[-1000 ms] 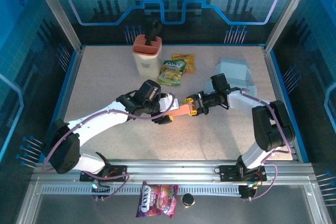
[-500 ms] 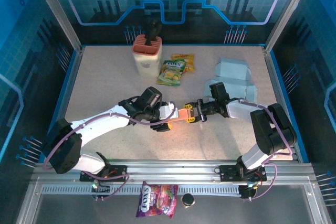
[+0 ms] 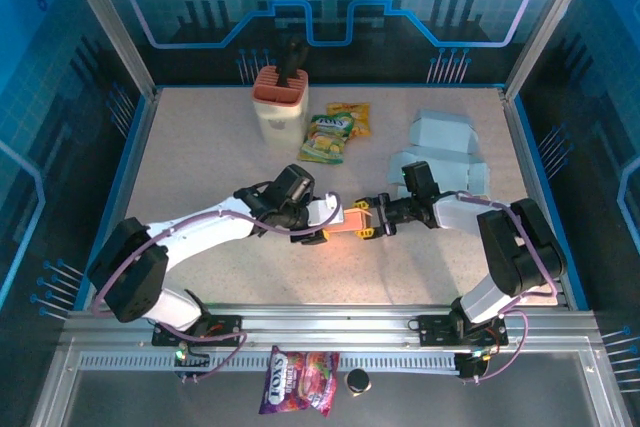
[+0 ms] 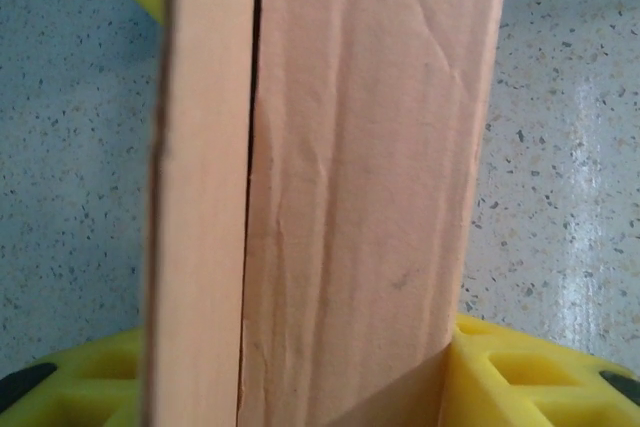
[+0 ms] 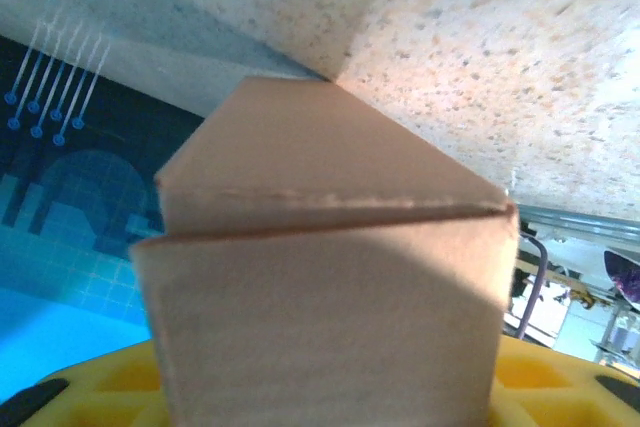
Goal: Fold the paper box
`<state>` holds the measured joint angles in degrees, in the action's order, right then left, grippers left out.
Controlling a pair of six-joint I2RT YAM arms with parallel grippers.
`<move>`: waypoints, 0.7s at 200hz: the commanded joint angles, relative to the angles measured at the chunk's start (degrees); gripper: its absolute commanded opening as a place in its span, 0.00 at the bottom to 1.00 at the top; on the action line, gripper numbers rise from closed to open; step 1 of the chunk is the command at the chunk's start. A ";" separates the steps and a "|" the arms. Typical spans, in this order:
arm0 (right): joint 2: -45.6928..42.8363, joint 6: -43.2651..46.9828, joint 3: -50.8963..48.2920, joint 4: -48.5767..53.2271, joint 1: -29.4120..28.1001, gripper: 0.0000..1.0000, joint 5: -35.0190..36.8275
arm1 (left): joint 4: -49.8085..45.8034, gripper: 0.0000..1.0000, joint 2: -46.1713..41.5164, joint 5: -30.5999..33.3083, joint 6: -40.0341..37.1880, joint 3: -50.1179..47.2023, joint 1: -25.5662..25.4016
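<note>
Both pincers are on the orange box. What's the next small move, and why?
Probably press the left pincer gently inward to shut the side flap: a dark gap shows between it and the main panel of the orange paper box, while the right pincer is at the other end.

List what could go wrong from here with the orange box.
1. The box spans between the left claw and the right claw; uneven pulling might twist or tear it.
2. The left wrist view shows a dark gap beside one flap and creased card, so the flap may spring open, or a tight squeeze may crush the box.
3. The claws sit close together and could bump.
</note>
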<state>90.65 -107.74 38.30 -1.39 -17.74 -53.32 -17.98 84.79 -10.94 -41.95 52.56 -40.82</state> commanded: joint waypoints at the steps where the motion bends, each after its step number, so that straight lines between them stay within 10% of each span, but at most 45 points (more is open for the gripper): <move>1: -1.38 1.34 -0.64 6.21 1.63 0.57 1.83 | -3.34 0.50 1.78 -2.17 0.73 2.01 -0.48; 57: -4.35 6.50 1.12 13.11 4.51 0.67 3.04 | -6.89 0.47 3.60 -3.39 0.38 5.46 -0.40; 140: -13.76 37.51 16.70 48.98 10.64 0.66 22.15 | -19.53 0.46 6.21 1.03 2.73 11.58 -0.46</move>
<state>79.00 -81.95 50.39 33.67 -7.20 -40.16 -30.04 89.19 -11.57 -41.71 61.01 -40.91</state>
